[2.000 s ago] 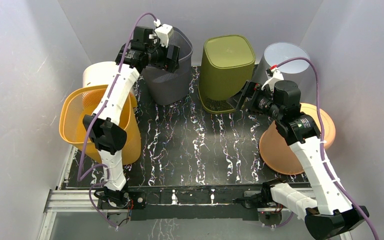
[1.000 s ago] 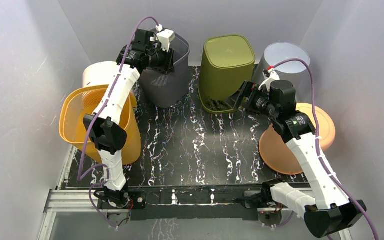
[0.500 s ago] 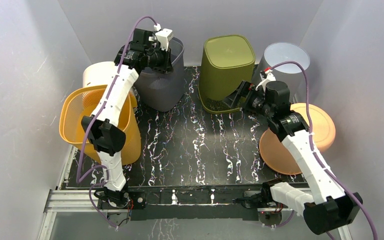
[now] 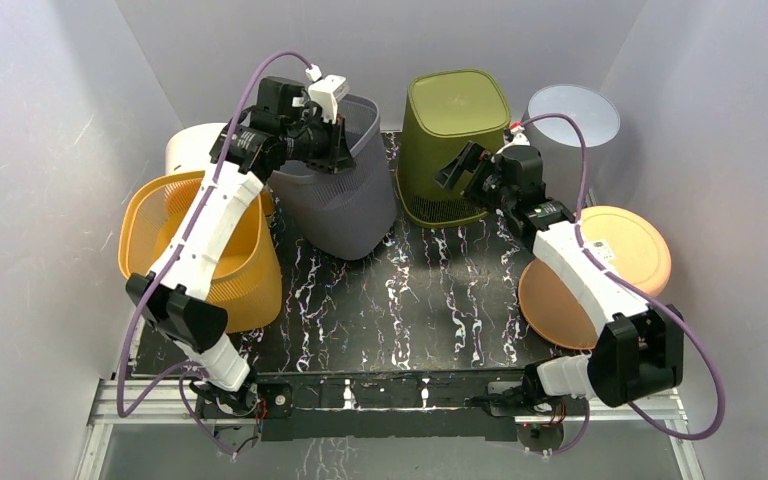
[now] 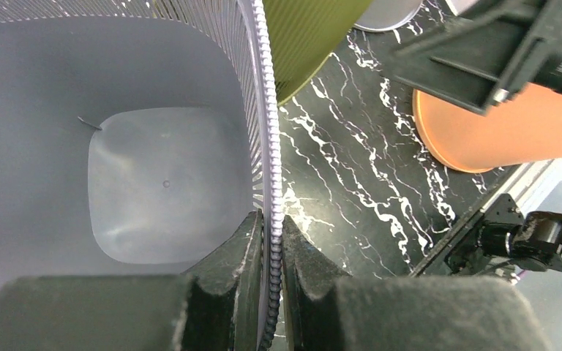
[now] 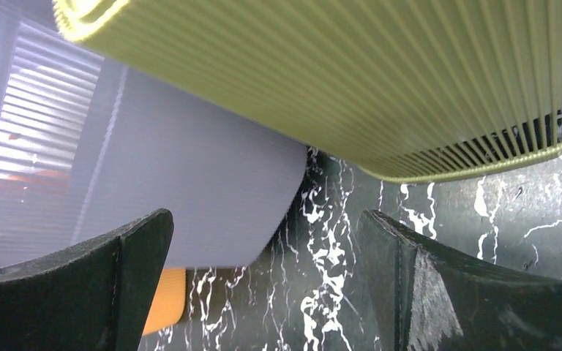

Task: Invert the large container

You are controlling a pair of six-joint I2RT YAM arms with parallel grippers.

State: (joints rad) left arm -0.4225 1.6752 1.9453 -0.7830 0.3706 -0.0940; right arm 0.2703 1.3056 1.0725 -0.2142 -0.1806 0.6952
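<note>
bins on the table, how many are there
6: cream bin back left, yellow bin left, grey bin in the left gripper, olive bin back centre, pale bin back right, orange bin right. None seems hidden.

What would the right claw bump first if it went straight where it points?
Probably the grey bin, seen straight ahead between the right gripper's open fingers, though the green bin sits very close alongside.

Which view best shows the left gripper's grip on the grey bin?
Left wrist: the left gripper pinches the grey bin by its rim. Top external: gripper at the rim, contact hidden. Right wrist shows only the bin's outer wall.
</note>
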